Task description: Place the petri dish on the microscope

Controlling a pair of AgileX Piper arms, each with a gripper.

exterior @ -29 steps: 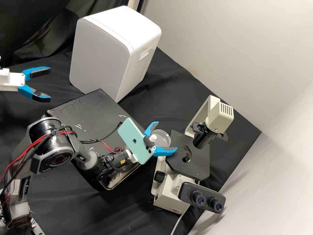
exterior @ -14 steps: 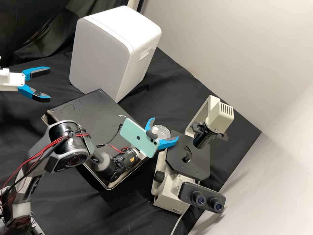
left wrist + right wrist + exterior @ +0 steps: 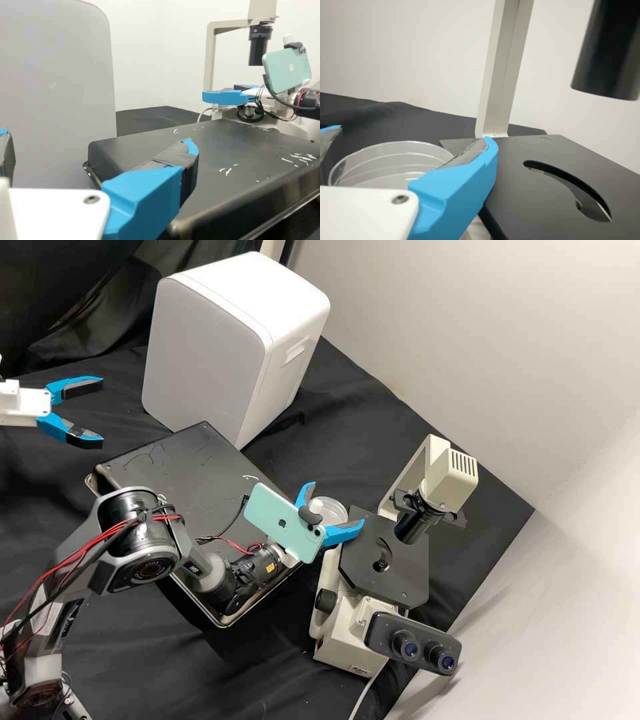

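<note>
Soft, even light brightens the white wall [image 3: 467, 340]; the black bench cloth [image 3: 347, 420] reads dark, and the microscope stage [image 3: 520, 205] carries a dull sheen.

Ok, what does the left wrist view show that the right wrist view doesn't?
Left wrist view, not the right: the white box, the black tray, the open left gripper and a teal phone. Right wrist view, not the left: the petri dish held in the right gripper, and the stage slot. Both: the microscope, its white column and black condenser.
</note>
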